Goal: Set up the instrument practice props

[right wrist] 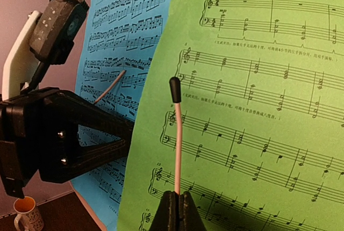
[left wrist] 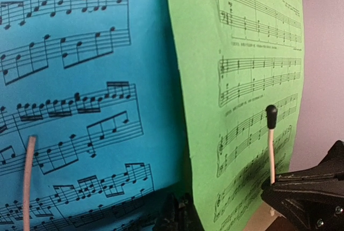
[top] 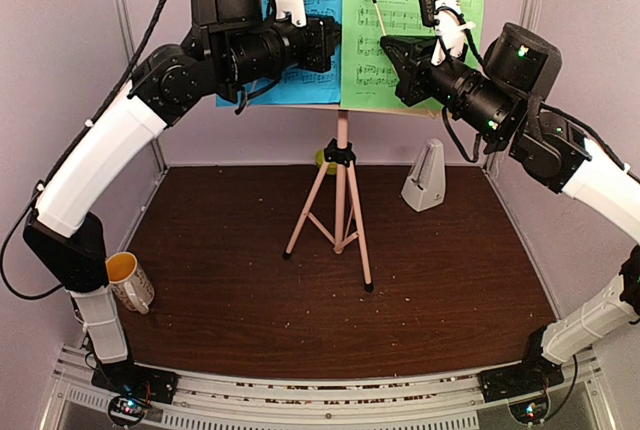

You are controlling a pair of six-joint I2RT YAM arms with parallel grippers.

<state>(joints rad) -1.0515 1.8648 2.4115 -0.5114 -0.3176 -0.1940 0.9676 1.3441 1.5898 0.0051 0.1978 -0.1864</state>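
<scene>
The music stand stands on its tripod at table centre. Its desk, up at 12 o'clock, carries the blue sheet and the green sheet, edges overlapping. The metronome sits at 2 o'clock of the tripod, the mug at 8 o'clock. The right gripper is clenched on the pink holder rod, probably to pin the green page flat. The left gripper, jaws together, sits at the blue sheet's right edge; whether it pinches anything cannot be told.
</scene>
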